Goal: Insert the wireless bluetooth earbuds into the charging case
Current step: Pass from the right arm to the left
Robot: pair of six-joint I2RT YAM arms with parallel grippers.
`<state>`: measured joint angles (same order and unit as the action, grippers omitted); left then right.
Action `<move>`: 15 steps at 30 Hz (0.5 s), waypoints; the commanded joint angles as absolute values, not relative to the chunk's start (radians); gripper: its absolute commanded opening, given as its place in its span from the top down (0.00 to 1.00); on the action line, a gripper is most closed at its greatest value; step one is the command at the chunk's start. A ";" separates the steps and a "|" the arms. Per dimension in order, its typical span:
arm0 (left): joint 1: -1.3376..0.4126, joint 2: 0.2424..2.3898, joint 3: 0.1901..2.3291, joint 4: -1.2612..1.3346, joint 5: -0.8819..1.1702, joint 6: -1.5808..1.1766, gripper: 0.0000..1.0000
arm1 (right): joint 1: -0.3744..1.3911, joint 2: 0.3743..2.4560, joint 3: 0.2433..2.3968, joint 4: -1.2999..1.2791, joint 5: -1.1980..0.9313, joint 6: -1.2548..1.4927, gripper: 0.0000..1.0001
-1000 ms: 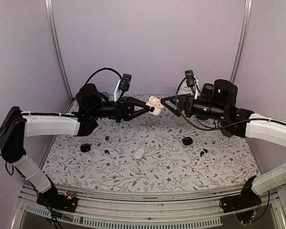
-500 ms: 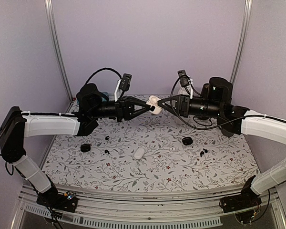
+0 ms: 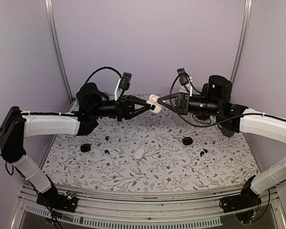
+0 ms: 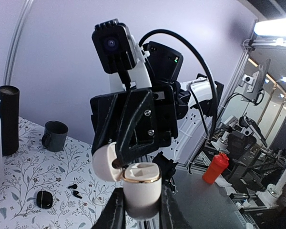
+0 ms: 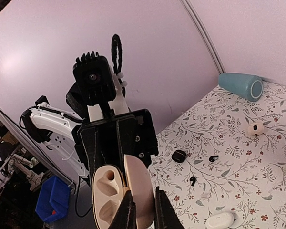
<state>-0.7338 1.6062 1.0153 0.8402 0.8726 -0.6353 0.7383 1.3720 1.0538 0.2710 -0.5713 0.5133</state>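
While your left fingers (image 4: 113, 212) clamp the charging case (image 4: 141, 183) and right fingers (image 5: 127, 214) pinch its lid (image 4: 104, 162), overpulling may snap it.

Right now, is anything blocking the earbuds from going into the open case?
Nothing visible covers the case. Its lid is open, pinched by the right hand, with the left hand holding it up. The earbuds lie on the table below, with no free hand.

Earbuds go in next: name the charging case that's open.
The white charging case held in mid-air, lid hinged open; the white case and black cases lying below are shut.
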 commanded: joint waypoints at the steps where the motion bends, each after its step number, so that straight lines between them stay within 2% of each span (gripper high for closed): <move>1: -0.739 1.615 1.043 0.840 0.871 -0.624 0.94 | 0.738 1.365 1.073 0.292 -0.587 0.508 0.96; 4: -0.739 1.615 1.043 0.825 0.876 -0.617 0.72 | 0.738 1.353 1.072 0.283 -0.583 0.480 0.96; 5: -0.739 1.614 1.043 0.819 0.877 -0.614 0.67 | 0.739 1.349 1.072 0.274 -0.578 0.470 0.96; 15: -0.741 1.605 1.058 0.758 0.904 -0.549 0.51 | 0.738 1.333 1.114 0.171 -0.570 0.320 0.96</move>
<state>-0.7349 1.6058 1.0245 0.7940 0.8818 -0.5987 0.7383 1.3643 1.0615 0.2100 -0.5674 0.3931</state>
